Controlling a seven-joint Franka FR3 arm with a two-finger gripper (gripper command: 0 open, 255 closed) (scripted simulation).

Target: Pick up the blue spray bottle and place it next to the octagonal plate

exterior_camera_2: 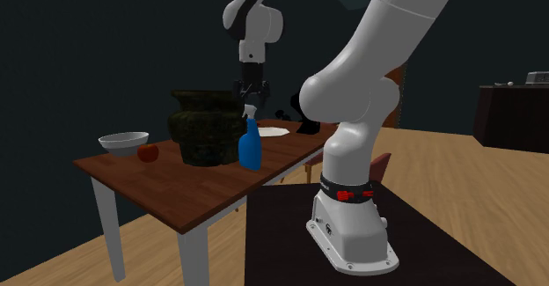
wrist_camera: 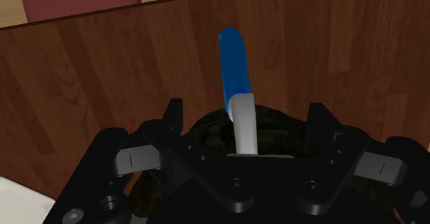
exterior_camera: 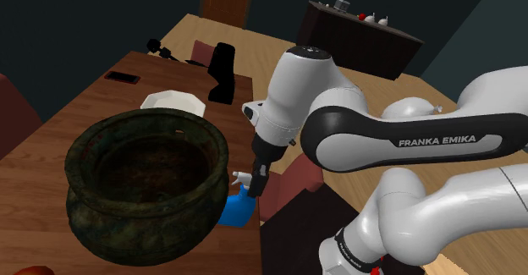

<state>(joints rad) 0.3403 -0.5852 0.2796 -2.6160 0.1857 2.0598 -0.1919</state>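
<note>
Your jaws stand wide open just above the blue spray bottle [exterior_camera_2: 250, 148], empty, to fit around its head.

**Pot hems in one side of the bottle**

The big dark green pot [exterior_camera: 144, 189] stands just beside the blue spray bottle [exterior_camera: 239, 204] and blocks that flank. The side toward the table [exterior_camera: 42, 180] edge is open. Bare wood surrounds the white octagonal plate [exterior_camera: 173, 102], short of a black appliance [exterior_camera: 222, 72].

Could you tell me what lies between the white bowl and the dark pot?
A small red fruit lies there, as the second exterior view shows.
</note>
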